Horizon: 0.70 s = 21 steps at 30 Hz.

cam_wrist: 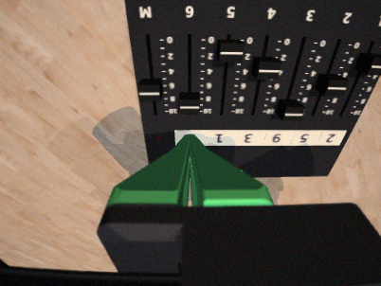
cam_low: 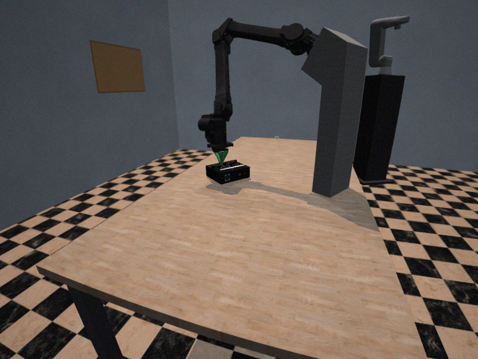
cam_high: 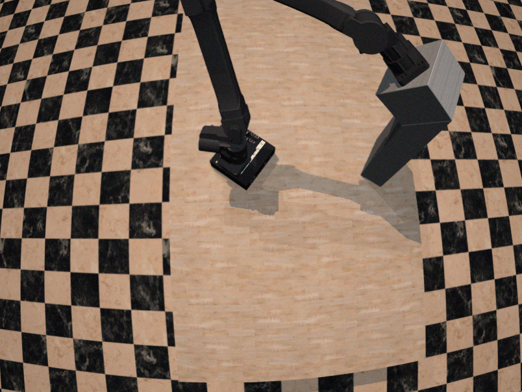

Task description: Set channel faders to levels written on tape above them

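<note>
The black lighting desk (cam_high: 249, 173) (cam_low: 228, 176) (cam_wrist: 135, 57) stands on its feet on the wooden table (cam_high: 295, 274) (cam_low: 239, 251). In the wrist view it appears upside down, with faders marked M, 6, 5, 4, 3, 2. The white tape (cam_wrist: 284, 138) reads 1, 3, 9, 5, 2, and its left end is hidden by my fingertips. The master cap (cam_wrist: 150, 88) is near 7. The channel 6 cap (cam_wrist: 190, 103) is near 9, channel 5's cap (cam_wrist: 230, 48) near 2, channel 4's cap (cam_wrist: 268, 67) near 3 to 4, channel 3's cap (cam_wrist: 290, 110) near 9 to 10, and channel 2's cap (cam_wrist: 332, 84) near 5 to 6. My green gripper (cam_wrist: 190, 138) (cam_low: 220, 164) is shut and empty, just over the tape in line with fader 6.
The grey angled arm mount (cam_high: 417, 97) (cam_low: 336, 116) stands on the table to the right of the desk. A black cabinet (cam_low: 378, 127) stands behind it on the checkered floor. The table's left edge runs close to the desk.
</note>
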Motion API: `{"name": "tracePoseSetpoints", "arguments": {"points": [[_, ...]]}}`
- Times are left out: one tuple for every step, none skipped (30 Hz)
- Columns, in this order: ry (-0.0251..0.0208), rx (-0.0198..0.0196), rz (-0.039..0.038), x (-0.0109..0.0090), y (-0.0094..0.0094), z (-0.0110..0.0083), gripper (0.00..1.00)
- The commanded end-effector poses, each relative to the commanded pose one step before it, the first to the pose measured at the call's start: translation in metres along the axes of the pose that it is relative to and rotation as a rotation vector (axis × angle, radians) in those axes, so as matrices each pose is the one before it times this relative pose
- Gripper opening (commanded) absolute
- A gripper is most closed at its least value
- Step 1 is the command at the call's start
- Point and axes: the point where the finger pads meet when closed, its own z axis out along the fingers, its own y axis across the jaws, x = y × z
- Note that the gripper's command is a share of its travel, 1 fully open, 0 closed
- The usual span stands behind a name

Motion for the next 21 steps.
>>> {"name": "tracePoseSetpoints", "arguments": {"points": [[-0.00211,-0.00768,-0.00340,0.00247,0.00171,-0.00569,0.00],[0.00000,0.00000,0.00000,0.00000,0.00000,0.00000,0.00],[0.00000,0.00000,0.00000,0.00000,0.00000,0.00000,0.00],[0.00000,0.00000,0.00000,0.00000,0.00000,0.00000,0.00],[0.00000,0.00000,0.00000,0.00000,0.00000,0.00000,0.00],[0.00000,0.00000,0.00000,0.00000,0.00000,0.00000,0.00],[0.00000,0.00000,0.00000,0.00000,0.00000,0.00000,0.00],[0.00000,0.00000,0.00000,0.00000,0.00000,0.00000,0.00],[0.00000,0.00000,0.00000,0.00000,0.00000,0.00000,0.00],[0.00002,-0.00001,-0.00001,0.00003,0.00000,0.00000,0.00],[0.00009,-0.00005,-0.00006,0.00021,0.00002,0.00001,0.00],[0.00021,-0.00012,-0.00015,0.00049,0.00004,0.00002,0.00],[0.00035,-0.00020,-0.00025,0.00080,0.00006,0.00003,0.00],[0.00048,-0.00027,-0.00035,0.00111,0.00009,0.00004,0.00],[0.00148,0.00011,-0.00097,0.00158,-0.00001,0.00005,0.00],[0.00258,0.00059,-0.00166,0.00200,-0.00013,0.00005,0.00],[0.00268,0.00061,-0.00172,0.00207,-0.00014,0.00005,0.00],[0.00195,0.00028,-0.00128,0.00148,0.00017,0.00013,0.00],[0.00000,0.00000,0.00000,0.00000,0.00000,0.00000,0.00],[0.00000,0.00000,0.00000,0.00000,0.00000,0.00000,0.00],[-0.00566,-0.00343,0.00342,-0.00390,0.00253,-0.00025,0.00]]}}
